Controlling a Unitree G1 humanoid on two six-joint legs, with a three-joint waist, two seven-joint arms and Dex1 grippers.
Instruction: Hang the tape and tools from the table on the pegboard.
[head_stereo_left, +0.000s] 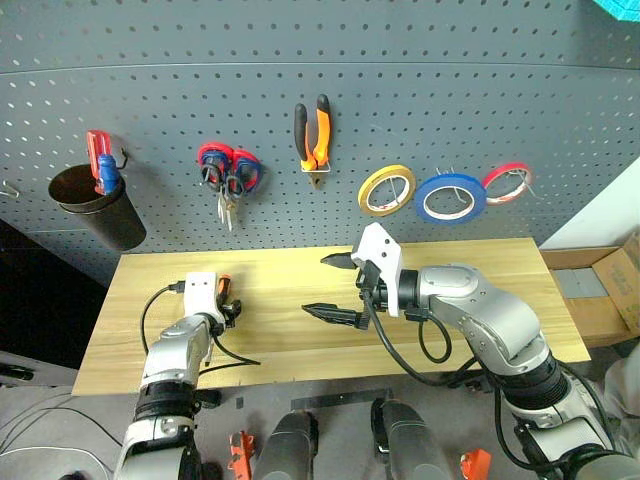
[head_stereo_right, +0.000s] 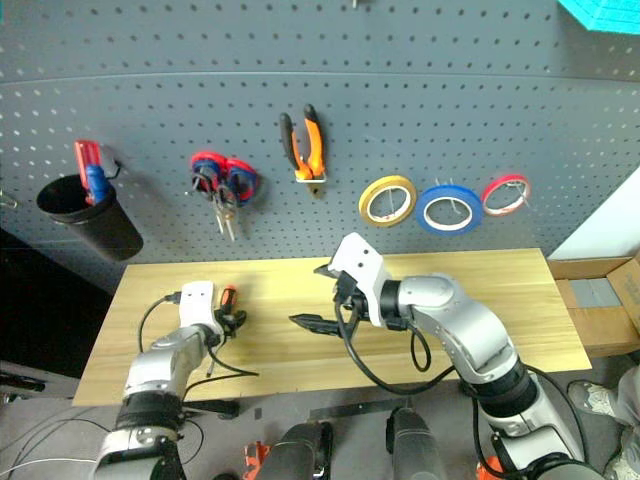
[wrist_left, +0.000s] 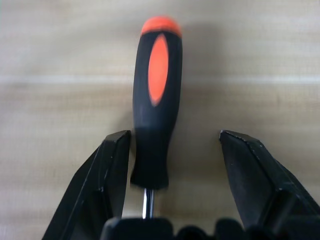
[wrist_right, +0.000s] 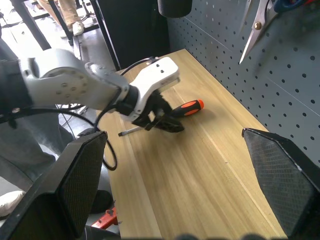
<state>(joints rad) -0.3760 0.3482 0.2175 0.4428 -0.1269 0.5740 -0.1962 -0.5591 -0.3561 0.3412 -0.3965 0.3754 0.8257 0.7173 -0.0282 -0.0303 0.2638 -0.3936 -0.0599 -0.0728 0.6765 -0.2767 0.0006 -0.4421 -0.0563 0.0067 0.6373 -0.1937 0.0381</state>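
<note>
Robot's left gripper (wrist_left: 172, 150) straddles a screwdriver (wrist_left: 155, 100) on the table (head_stereo_left: 480, 300), the last tool not yet on the pegboard (head_stereo_left: 420, 90).

The orange-and-black screwdriver lies flat on the left part of the wooden table, with the left gripper's two black fingers apart on either side of its handle; one finger is right against the handle, the other has a gap, so it is not yet clamped. The right gripper (head_stereo_left: 335, 288) hovers over the middle of the table, fingers spread wide and empty. On the far wall, the pegboard already carries the pliers (head_stereo_left: 312, 135), the scissors (head_stereo_left: 228, 180) and the blue tape (head_stereo_left: 450, 198), which hangs between a yellow roll (head_stereo_left: 387, 190) and a red roll (head_stereo_left: 506, 183). A dark cup (head_stereo_left: 95, 205) hangs at far left. Judging by this, only the screwdriver remains to be gripped, lifted and hung.
</note>
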